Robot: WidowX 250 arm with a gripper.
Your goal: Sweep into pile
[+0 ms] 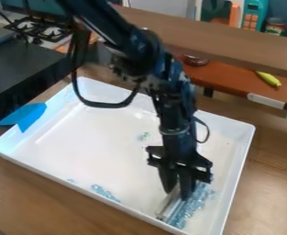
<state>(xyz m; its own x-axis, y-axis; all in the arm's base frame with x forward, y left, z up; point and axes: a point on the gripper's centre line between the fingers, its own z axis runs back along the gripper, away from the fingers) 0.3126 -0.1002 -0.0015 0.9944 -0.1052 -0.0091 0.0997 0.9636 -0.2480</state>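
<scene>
Claw [177,194] grips a pale flat tool [168,205] beside blue bits [193,207] in the white tray [90,142].

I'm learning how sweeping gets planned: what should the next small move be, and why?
Probably lift the sweeper with the pincer and set it down left of the small blue patch, ready to push rightward. That patch lies apart from the larger blue heap in the tray, with the sweeper between them.

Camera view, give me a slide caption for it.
A black robot gripper holds a flat silvery tool beside small pale-blue pieces in a white rectangular tray.
</scene>
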